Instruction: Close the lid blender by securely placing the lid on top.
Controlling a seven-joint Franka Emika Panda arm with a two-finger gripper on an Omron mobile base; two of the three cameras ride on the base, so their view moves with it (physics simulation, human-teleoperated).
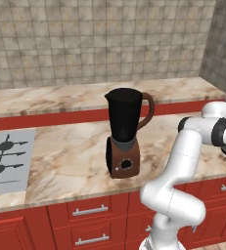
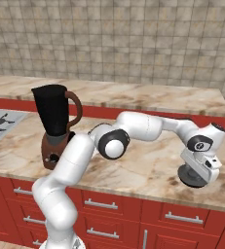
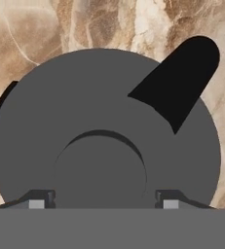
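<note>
On the marbled beige countertop [image 2: 148, 168], far to the right of the blender, the small round dark grey lid [image 2: 192, 176] lies flat near the front edge. Directly above it the white arm's two-finger gripper [image 3: 102, 202] points down, its dark fingertips [image 3: 41, 200] set on either side of the lid's low central knob [image 3: 100, 170]; whether they already pinch the knob I cannot tell. Well apart to the left stands the tall black tapered blender jar [image 1: 124, 119] with its curved brown handle, upright on a reddish-brown base [image 1: 123, 158] with a black knob, its rim uncovered.
</note>
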